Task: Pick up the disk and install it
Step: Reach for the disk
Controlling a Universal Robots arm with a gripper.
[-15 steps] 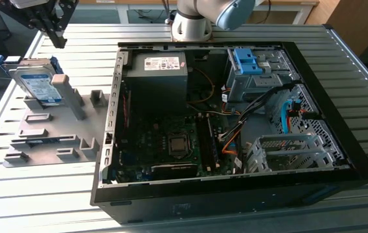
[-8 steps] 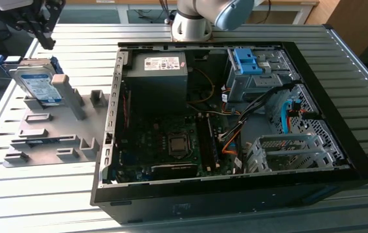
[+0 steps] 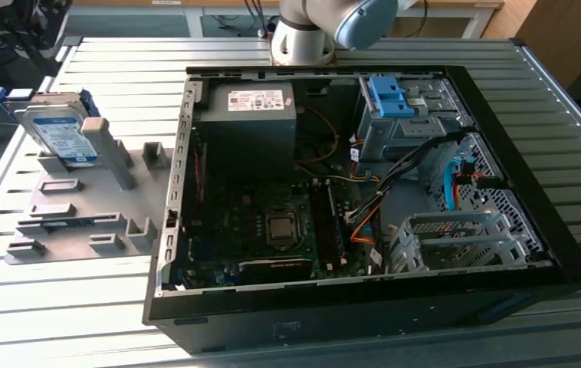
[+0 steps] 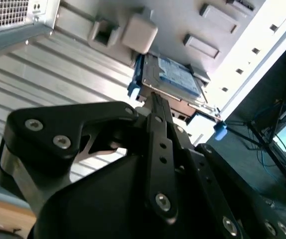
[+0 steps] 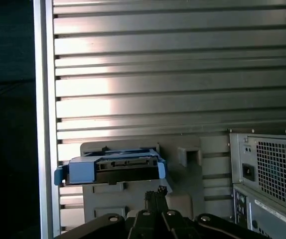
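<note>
Silver metal with a white-and-blue label and a bright blue plastic frame, the flat rectangular disk (image 3: 55,134) is propped at a tilt on a grey moulded fixture plate (image 3: 76,207). It leans among the plate's upright posts, outside the case and well to the exterior view's left of it. In the first wrist view the disk (image 5: 115,168) is seen edge-on, its connector side facing the camera, seated on the plate (image 5: 98,204).

The black hand (image 5: 155,191) hangs near the disk without touching it. In the second wrist view its fingertips (image 4: 155,99) look pressed together, clenched on nothing, with the disk (image 4: 173,77) just beyond them.

The plate lies on a ribbed aluminium bench (image 3: 116,54), which also carries a black open computer case (image 3: 372,314) beside the plate. Inside the case a large grey power supply (image 3: 254,123) with a white sticker sits at the far end. A bare blue bracket (image 3: 385,96) sits toward the exterior view's right of it, and a perforated silver drive cage (image 3: 454,241) stands nearer the camera. The grey-and-blue arm (image 3: 316,27) rises behind the case.
</note>
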